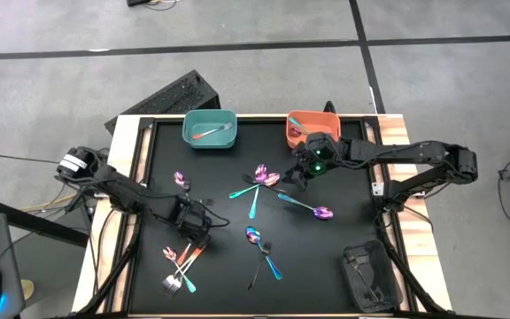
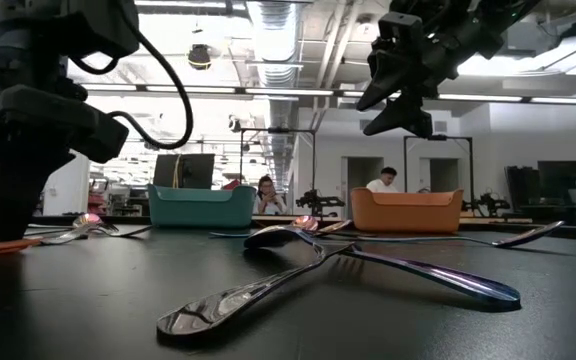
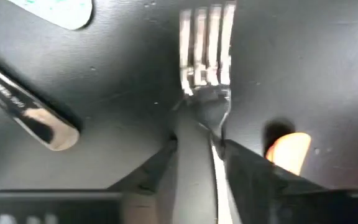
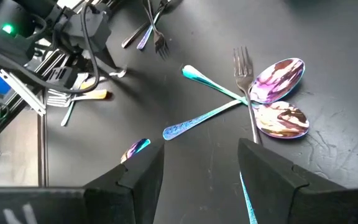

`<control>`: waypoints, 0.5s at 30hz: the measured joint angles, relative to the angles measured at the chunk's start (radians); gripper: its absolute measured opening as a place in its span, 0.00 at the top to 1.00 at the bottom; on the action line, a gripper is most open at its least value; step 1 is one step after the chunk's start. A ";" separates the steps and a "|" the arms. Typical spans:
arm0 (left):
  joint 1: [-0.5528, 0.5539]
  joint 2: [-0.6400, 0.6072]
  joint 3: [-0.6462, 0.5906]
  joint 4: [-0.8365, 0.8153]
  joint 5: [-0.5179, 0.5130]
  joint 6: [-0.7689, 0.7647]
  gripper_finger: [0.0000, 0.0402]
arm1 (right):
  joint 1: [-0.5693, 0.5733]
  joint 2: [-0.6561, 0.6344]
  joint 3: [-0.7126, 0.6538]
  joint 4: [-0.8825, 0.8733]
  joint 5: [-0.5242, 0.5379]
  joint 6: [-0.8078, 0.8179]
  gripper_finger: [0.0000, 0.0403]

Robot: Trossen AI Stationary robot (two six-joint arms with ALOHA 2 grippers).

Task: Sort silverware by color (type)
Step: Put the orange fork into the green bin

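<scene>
Silverware lies scattered on the black mat [image 1: 343,230]: a crossed cluster of teal-handled spoons and a fork [image 4: 241,93] in the middle, more spoons [image 1: 312,208] nearby, and a pile [image 1: 180,270] at the near left. My left gripper [image 1: 193,235] points down over that pile, closing on a silver fork [image 3: 207,56]. An orange handle end [image 3: 288,152] and a silver handle [image 3: 30,115] lie beside it. My right gripper [image 4: 201,174] hovers open above the mat near the orange bin [image 1: 312,128], with nothing between its fingers. My left gripper has the fork's handle [image 3: 194,168], just behind the neck, between its two fingers, one finger [image 3: 160,165] on each long side. The fingers come from above, pointing down, and stand across the handle. The tines point away from the fingers; whether the fork is off the mat I cannot tell.
A teal bin [image 1: 209,128] with a fork in it and the orange bin stand at the far edge. A black object [image 1: 368,279] lies at the near right. A fork and spoon [image 2: 318,270] lie crossed near the front. People [image 2: 265,195] sit in the room behind.
</scene>
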State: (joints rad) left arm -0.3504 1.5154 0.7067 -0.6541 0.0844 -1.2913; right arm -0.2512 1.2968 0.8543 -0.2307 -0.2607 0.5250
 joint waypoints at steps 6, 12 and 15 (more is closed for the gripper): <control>0.020 0.007 0.040 -0.044 0.006 0.126 0.97 | 0.003 0.000 0.000 0.000 0.000 0.040 0.48; 0.132 0.002 0.164 -0.117 0.062 0.359 0.99 | 0.004 0.000 0.000 0.001 0.000 0.075 0.54; 0.218 0.001 0.229 -0.142 0.046 0.488 0.99 | 0.004 0.000 0.000 0.000 0.000 0.080 0.57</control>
State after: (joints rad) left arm -0.1325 1.5162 0.9356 -0.7962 0.1304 -0.8036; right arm -0.2474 1.2968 0.8543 -0.2308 -0.2606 0.6045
